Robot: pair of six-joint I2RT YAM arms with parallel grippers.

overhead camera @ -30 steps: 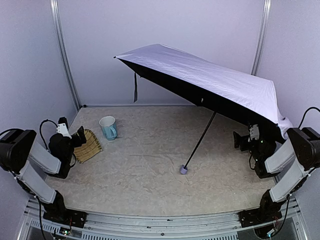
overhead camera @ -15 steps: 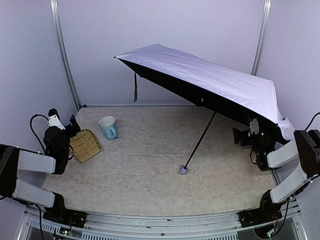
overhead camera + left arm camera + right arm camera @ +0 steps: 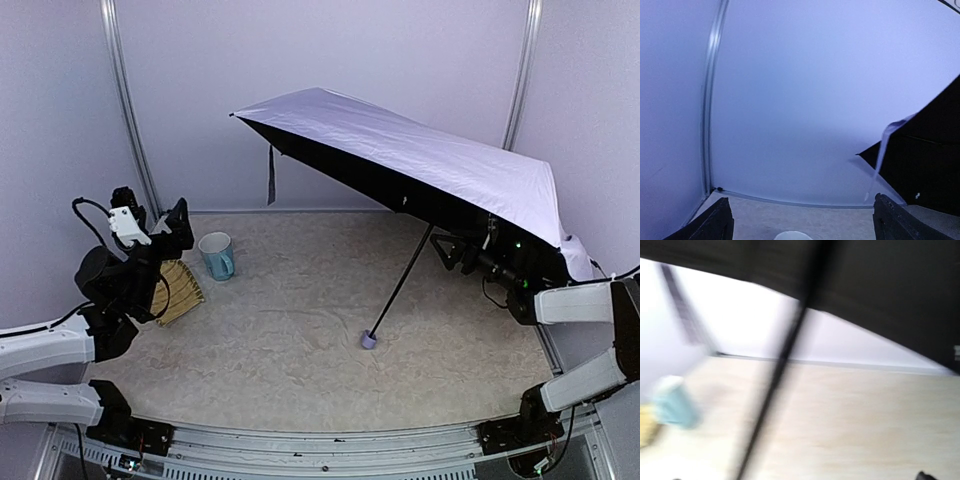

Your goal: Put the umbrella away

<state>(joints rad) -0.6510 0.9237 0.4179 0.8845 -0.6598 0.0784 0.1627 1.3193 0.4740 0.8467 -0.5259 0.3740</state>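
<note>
Your left gripper (image 3: 168, 228) is lifted above the left side of the table (image 3: 300, 380), jaws spread wide and holding nothing. In its wrist view the two fingers (image 3: 715, 224) sit in the bottom corners, with the back wall between them and a white rim low in the middle.

Just below that gripper, a yellow woven tray (image 3: 180, 290) lies on the table. A pale blue mug (image 3: 217, 255) stands upright just to the tray's right.

The umbrella (image 3: 400, 160) is open and fills the middle and right of the scene. Its lavender canopy tilts, high at the back left and low at the right, where the edge droops over your right arm. A strap (image 3: 271, 175) hangs from the high left edge. The black lining (image 3: 880, 285) faces down. The thin shaft (image 3: 400, 285) slants down and to the left from under the canopy. The knob (image 3: 368, 340) at its end rests on the table near the centre, well apart from the mug.

Your right gripper (image 3: 447, 250) reaches in under the canopy, just to the right of the upper shaft. Its jaws are wide apart and grasp nothing. Its wrist view is blurred: the shaft is a dark streak there, with the mug and tray off to the left.
</note>
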